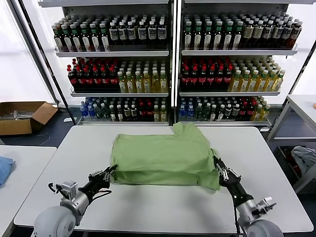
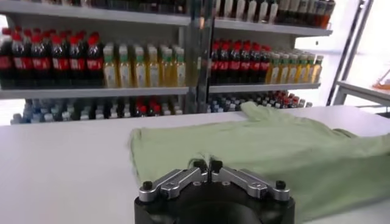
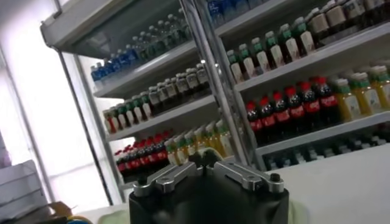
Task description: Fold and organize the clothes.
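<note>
The clothes [image 1: 163, 158] are one light green shirt lying folded in the middle of the white table [image 1: 148, 207], plain side up, with a sleeve poking out at the far edge. My left gripper [image 1: 111, 170] is at the shirt's near left corner, jaws shut, and seems to pinch the fabric edge; in the left wrist view the left gripper [image 2: 207, 164] has the shirt [image 2: 274, 152] spread beyond it. My right gripper [image 1: 217, 162] is at the near right corner, tilted upward. In the right wrist view the right gripper [image 3: 204, 159] has its tips almost touching, apparently nipping a small fold of fabric.
Shelves of bottles [image 1: 168, 64] stand behind the table. A cardboard box [image 1: 22, 117] lies on the floor at the left. A blue cloth [image 1: 4, 169] rests on the side table at the left. A grey cloth [image 1: 305, 157] lies low at the right, by another table [image 1: 301, 106].
</note>
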You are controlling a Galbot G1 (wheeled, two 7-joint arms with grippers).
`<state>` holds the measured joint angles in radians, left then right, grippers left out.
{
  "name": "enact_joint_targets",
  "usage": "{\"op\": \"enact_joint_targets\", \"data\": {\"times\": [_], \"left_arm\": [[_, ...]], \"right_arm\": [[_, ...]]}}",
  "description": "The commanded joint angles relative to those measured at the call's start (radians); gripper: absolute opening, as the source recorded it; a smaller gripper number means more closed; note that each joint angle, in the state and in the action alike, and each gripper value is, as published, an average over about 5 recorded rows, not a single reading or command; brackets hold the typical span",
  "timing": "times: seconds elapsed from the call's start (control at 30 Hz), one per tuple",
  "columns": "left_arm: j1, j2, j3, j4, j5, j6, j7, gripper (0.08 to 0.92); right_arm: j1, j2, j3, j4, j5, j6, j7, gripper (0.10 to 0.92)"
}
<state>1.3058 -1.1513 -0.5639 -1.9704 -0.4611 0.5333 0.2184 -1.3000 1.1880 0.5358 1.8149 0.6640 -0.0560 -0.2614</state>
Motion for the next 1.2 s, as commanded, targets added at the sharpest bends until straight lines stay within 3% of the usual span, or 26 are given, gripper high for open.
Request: {"op": "enact_joint_targets", "data": {"times": [0.03, 0.17, 0.37, 0.53, 0.7, 0.8, 0.87, 1.0, 1.2], "left_arm": [[-0.126, 0.011, 0.028, 0.181, -0.064, 0.035, -0.005, 0.088], [-0.119, 0.020, 0.008, 0.171, -0.047, 0.032, -0.007, 0.128], [-0.055, 0.046, -0.026, 0.114, 0.001, 0.027, -0.005, 0.292], [0.041, 0.034, -0.032, 0.060, 0.032, 0.023, 0.000, 0.439], [0.061, 0.003, 0.000, 0.083, 0.086, 0.017, 0.005, 0.586], [0.041, -0.009, 0.014, 0.115, 0.094, 0.017, 0.004, 0.673], [0.029, -0.012, 0.020, 0.131, 0.094, 0.017, 0.005, 0.725], [0.015, -0.013, 0.025, 0.152, 0.091, 0.015, 0.011, 0.794], [0.010, -0.008, 0.024, 0.164, 0.085, 0.009, 0.029, 0.658]], "right_arm": [[0.124, -0.037, -0.071, -0.129, -0.071, -0.066, 0.041, 0.189], [0.074, -0.045, -0.046, -0.081, -0.107, -0.079, 0.055, 0.302], [-0.048, -0.041, 0.022, 0.020, -0.231, -0.131, 0.145, 0.475], [-0.180, -0.041, 0.068, 0.073, -0.221, -0.122, 0.150, 0.622], [-0.248, -0.031, 0.076, 0.080, -0.218, -0.112, 0.130, 0.764], [-0.254, -0.019, 0.067, 0.080, -0.222, -0.112, 0.122, 0.809], [-0.250, -0.011, 0.059, 0.083, -0.222, -0.116, 0.120, 0.803], [-0.228, 0.004, 0.044, 0.075, -0.225, -0.122, 0.122, 0.713], [-0.207, 0.009, 0.028, 0.057, -0.221, -0.127, 0.122, 0.549]]}}
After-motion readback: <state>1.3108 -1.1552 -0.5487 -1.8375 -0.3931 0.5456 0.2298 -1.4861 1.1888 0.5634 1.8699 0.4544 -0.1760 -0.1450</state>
